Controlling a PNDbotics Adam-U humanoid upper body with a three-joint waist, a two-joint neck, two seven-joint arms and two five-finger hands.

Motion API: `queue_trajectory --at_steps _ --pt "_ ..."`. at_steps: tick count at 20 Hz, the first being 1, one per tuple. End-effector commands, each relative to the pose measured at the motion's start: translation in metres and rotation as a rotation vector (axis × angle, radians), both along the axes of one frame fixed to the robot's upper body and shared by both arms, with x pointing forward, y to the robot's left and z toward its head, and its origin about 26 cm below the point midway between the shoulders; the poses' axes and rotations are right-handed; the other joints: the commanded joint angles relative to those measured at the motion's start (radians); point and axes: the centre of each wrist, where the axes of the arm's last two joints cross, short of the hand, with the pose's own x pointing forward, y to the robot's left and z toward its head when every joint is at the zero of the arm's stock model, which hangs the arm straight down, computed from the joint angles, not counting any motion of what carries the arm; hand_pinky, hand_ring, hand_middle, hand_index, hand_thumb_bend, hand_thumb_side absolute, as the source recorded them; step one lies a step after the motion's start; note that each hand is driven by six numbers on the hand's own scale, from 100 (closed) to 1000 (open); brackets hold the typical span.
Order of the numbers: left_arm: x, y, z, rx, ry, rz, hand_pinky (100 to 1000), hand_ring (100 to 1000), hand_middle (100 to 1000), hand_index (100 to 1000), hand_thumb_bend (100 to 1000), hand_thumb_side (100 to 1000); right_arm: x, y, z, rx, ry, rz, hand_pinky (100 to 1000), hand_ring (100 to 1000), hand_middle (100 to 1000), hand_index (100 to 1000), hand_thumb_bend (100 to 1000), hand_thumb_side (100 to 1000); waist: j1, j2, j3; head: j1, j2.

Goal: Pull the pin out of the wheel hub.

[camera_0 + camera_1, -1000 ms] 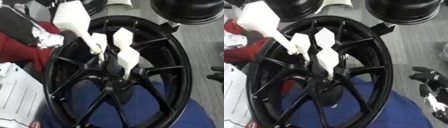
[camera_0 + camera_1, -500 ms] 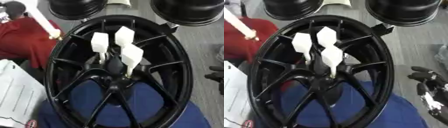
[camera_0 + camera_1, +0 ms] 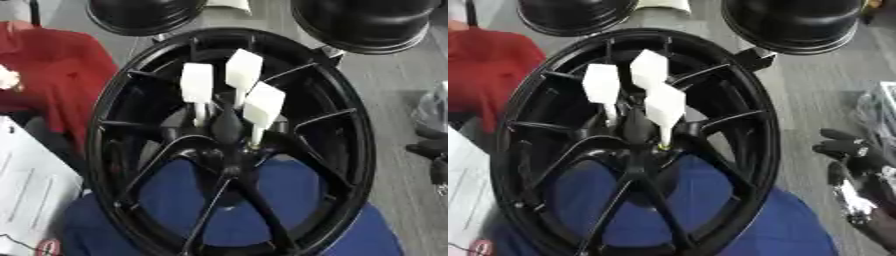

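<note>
Looking down at the wheel hub (image 3: pixel 227 134), I see that the white-tagged pin which was at the hub's upper left a second ago is out and away to the left. Three white-tagged pins (image 3: pixel 262 107) still stand in the hub, clustered just above its centre, same as before, so I judge that only that one pin has been pulled. My right hand (image 3: pixel 846 148) waits well to the right of the hub, outside the black wheel (image 3: pixel 354 150), fingers relaxed and holding nothing. My left hand shows in neither view. Next I judge my left hand has only to carry the pulled pin away.
</note>
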Motion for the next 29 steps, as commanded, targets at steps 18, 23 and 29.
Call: queue_trajectory --at_steps 18,23,29 --pt "-0.01 0.002 -0.031 -0.195 -0.189 0.09 731 761 651 808 100 816 0.001 -0.004 0.012 0.016 -0.054 -0.012 889 788 855 767 100 515 0.003 -0.011 -0.009 0.006 -0.017" --pt "-0.004 -0.022 -0.041 -0.509 -0.417 -0.18 716 742 624 791 100 788 0.002 -0.002 0.011 0.033 -0.057 -0.014 877 785 854 766 100 520 -0.005 -0.006 -0.01 0.007 -0.024" --pt "0.004 -0.049 -0.063 -0.724 -0.457 -0.427 721 743 628 791 100 797 0.003 -0.002 0.013 0.05 -0.075 -0.011 879 784 852 766 100 518 -0.016 -0.004 -0.016 -0.001 -0.02"
